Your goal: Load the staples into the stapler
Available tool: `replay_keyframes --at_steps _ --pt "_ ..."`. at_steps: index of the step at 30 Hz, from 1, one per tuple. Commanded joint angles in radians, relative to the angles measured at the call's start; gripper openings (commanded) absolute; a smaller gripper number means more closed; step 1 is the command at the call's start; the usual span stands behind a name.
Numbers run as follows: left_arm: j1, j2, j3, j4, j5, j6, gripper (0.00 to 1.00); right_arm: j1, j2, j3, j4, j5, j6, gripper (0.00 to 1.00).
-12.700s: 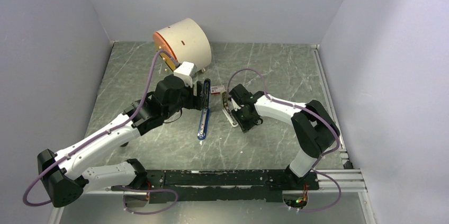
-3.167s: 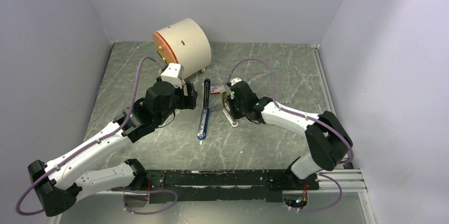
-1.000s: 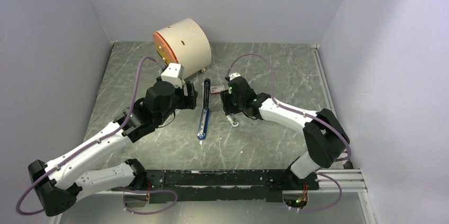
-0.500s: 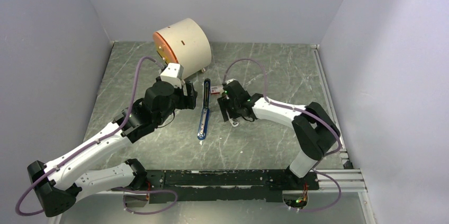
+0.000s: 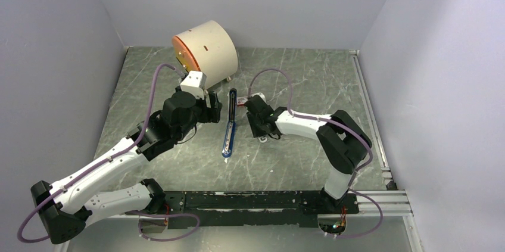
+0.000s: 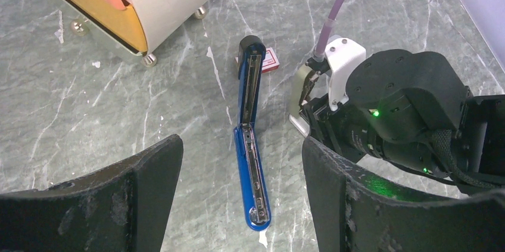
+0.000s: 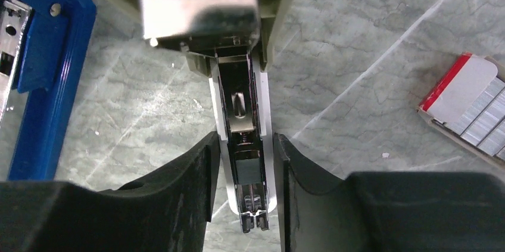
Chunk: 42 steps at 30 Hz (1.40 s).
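Note:
The blue stapler (image 5: 228, 128) lies opened out flat mid-table, its silver channel facing up; it also shows in the left wrist view (image 6: 253, 168) and at the left edge of the right wrist view (image 7: 41, 67). The staples (image 7: 479, 122) are silvery strips in a small red-and-white box (image 5: 242, 101) beside the blue stapler's far end. My left gripper (image 6: 241, 145) is open and empty, hovering to the left of the blue stapler (image 5: 215, 108). My right gripper (image 7: 245, 145) is closed on the white-and-silver base of the grey-green stapler (image 7: 238, 109), just right of the blue one (image 5: 257, 126).
A beige drum with an orange face (image 5: 205, 46) stands at the back left on small feet (image 6: 119, 2). The grey marbled table (image 5: 309, 85) has walls on three sides. A rail (image 5: 369, 121) runs along its right edge.
My right gripper has moved left and farther back, onto the grey-green stapler, with its arm folding in. My left gripper backed off the blue stapler earlier and has since held still.

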Motion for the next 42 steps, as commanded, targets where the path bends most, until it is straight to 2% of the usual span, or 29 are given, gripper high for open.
replay_keyframes --at_steps 1,6,11,23,28,31,37,42 --pt "0.002 -0.006 0.003 0.016 -0.023 0.004 0.78 0.026 0.038 0.011 0.014 0.098 0.122 0.37" --pt "0.001 -0.004 0.003 0.015 -0.024 0.004 0.78 0.035 0.084 0.052 -0.019 0.192 0.331 0.33" --pt "0.001 -0.009 0.005 0.009 -0.032 0.005 0.78 0.048 0.12 0.098 -0.042 0.242 0.389 0.34" --pt "0.001 -0.008 0.008 0.004 -0.03 0.004 0.78 0.049 -0.037 0.131 -0.082 0.17 0.29 0.64" --pt "0.001 -0.012 0.008 -0.002 -0.035 0.003 0.78 0.046 -0.142 0.109 -0.093 0.188 0.28 0.66" --pt "0.001 -0.011 0.011 -0.004 -0.033 0.001 0.78 0.023 -0.212 0.085 -0.104 0.229 0.285 0.6" --pt "0.0 -0.015 0.011 -0.005 -0.029 -0.001 0.78 -0.118 -0.296 0.023 -0.123 0.26 0.292 0.32" --pt "0.0 -0.015 0.009 -0.005 -0.028 -0.002 0.78 -0.24 -0.28 -0.015 -0.116 0.227 0.283 0.26"
